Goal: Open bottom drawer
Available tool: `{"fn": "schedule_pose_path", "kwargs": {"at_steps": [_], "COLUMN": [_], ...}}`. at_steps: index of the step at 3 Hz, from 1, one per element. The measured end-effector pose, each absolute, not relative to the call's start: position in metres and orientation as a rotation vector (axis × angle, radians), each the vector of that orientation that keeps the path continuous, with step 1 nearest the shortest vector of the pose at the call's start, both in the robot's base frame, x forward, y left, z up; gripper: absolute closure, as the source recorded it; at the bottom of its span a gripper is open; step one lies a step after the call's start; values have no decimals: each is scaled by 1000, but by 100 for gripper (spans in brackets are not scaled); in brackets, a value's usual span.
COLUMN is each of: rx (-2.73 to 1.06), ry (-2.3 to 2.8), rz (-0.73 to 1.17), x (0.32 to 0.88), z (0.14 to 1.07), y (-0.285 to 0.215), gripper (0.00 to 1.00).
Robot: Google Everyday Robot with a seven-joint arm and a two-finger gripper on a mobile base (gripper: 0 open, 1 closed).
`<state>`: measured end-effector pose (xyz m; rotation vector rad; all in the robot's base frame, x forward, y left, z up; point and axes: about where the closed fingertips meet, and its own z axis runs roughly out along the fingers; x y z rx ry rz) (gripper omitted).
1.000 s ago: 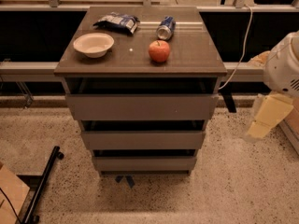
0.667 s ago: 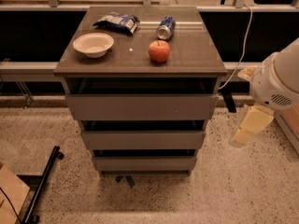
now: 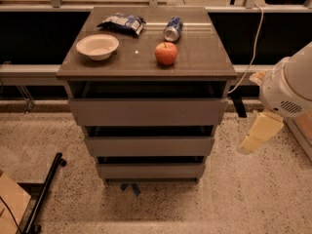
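Note:
The bottom drawer (image 3: 150,170) is the lowest of three grey-brown flat fronts on the cabinet, under the middle drawer (image 3: 149,146) and the wider top drawer (image 3: 147,112). Its front sits in line with the others, with a dark gap above it. My gripper (image 3: 260,132), cream-coloured on a white arm (image 3: 290,84), hangs to the right of the cabinet at about the middle drawer's height. It is apart from the cabinet and holds nothing that I can see.
On the cabinet top (image 3: 204,57) are a white bowl (image 3: 97,46), a red apple (image 3: 166,53), a lying can (image 3: 172,29) and a snack bag (image 3: 122,23). A black stand leg (image 3: 45,191) lies on the speckled floor at the left. A cable (image 3: 249,57) hangs at the right.
My arm and gripper have moved left and down toward the cabinet's right side. The drawers and the things on top have not moved.

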<state>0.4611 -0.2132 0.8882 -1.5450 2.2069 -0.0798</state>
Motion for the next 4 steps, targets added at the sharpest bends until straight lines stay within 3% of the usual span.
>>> {"fn": "schedule_pose_path", "kwargs": {"at_steps": [3, 4], "rx": [-1510, -1504], "ry": [2193, 2184], "rz": [-143, -153], "x": [498, 500], "z": [733, 736], "y": [-164, -165], "gripper": [0, 0]}}
